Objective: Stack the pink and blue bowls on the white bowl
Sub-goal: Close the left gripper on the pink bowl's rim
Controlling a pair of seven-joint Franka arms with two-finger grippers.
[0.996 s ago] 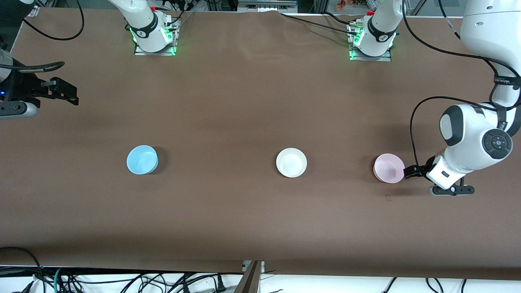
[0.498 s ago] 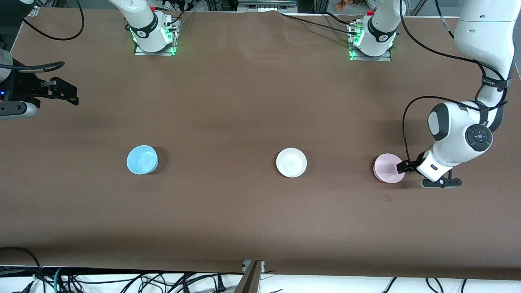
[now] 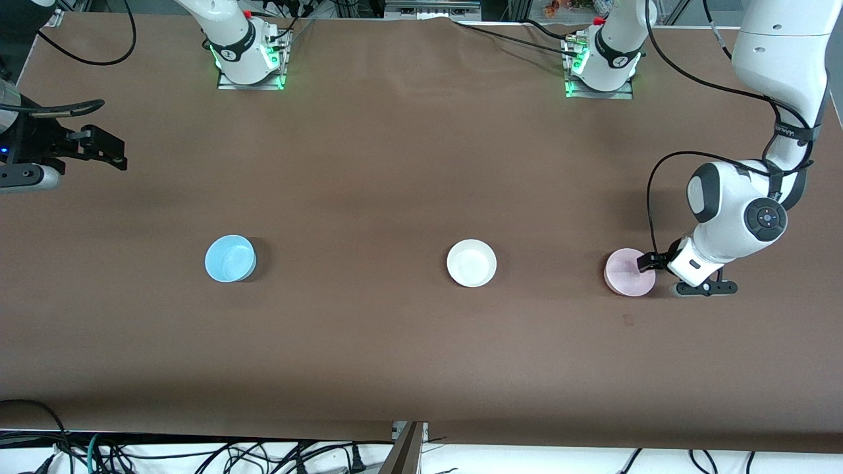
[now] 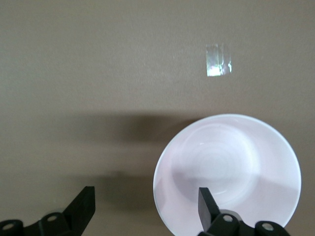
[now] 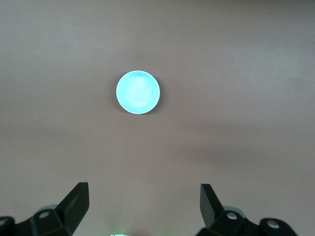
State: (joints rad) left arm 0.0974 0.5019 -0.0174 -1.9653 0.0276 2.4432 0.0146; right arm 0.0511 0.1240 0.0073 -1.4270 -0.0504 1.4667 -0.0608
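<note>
The pale pink bowl (image 3: 625, 275) stands upright toward the left arm's end of the table; it also shows in the left wrist view (image 4: 226, 169). My left gripper (image 3: 647, 264) is open and low at the bowl's rim. In the left wrist view (image 4: 145, 209) one finger (image 4: 206, 204) is over the bowl's inside and the other (image 4: 84, 206) is outside it. The white bowl (image 3: 471, 263) stands mid-table. The sky blue bowl (image 3: 230, 258) stands toward the right arm's end and also shows in the right wrist view (image 5: 138, 92). My right gripper (image 3: 108, 150) waits open and empty high at that end, as the right wrist view (image 5: 142, 204) shows.
A small piece of clear tape (image 4: 218, 66) lies on the brown table cover near the pink bowl. The arms' bases (image 3: 250, 62) stand along the table's edge farthest from the front camera. Cables hang below the table's near edge.
My left gripper has moved in from the table's end and now straddles the pink bowl's rim. The bowls and the right arm have not moved.
</note>
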